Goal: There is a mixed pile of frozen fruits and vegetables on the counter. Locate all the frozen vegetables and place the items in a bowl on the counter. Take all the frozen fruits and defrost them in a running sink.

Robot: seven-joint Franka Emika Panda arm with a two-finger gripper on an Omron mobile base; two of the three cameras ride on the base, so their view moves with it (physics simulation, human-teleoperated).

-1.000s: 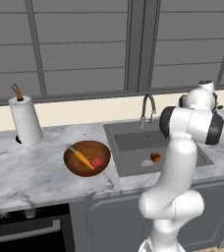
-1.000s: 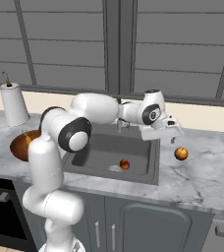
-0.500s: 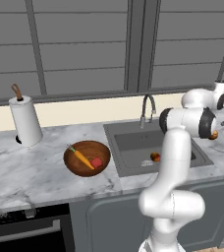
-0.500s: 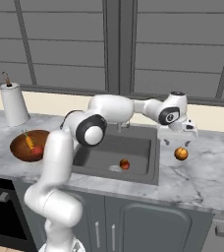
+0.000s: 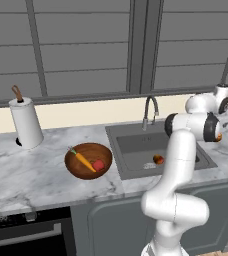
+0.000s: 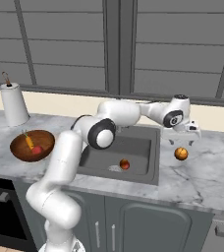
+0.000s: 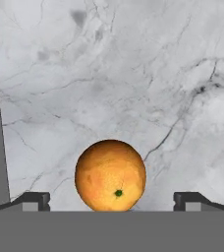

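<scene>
From the left base camera, the arm has swung further to the right than a second ago, past the curved metal tap (image 5: pixel 150 107), and its hand now sits at the far right edge. The round brown wooden bowl (image 5: pixel 81 171) already holds the slim orange carrot with a green top (image 5: pixel 82 160) and the small red piece (image 5: pixel 99 165). One small orange-brown ball (image 5: pixel 158 159) lies in the dark grey sink (image 5: pixel 136 144), so that fruit is done.

From the right base camera, the claw (image 6: pixel 184 141) has moved out over the white marble bench (image 6: pixel 202 172) and now hangs just above the second orange-brown ball (image 6: pixel 181 154), which sits on the bench to the right of the sink. A second ago the claw was closer to the basin.

From the hand camera, the two dark finger tips (image 7: pixel 33 199) stand wide apart with nothing held, and the ball on the bench sits right between them. This last fruit looks ready to be picked up and carried to the sink
</scene>
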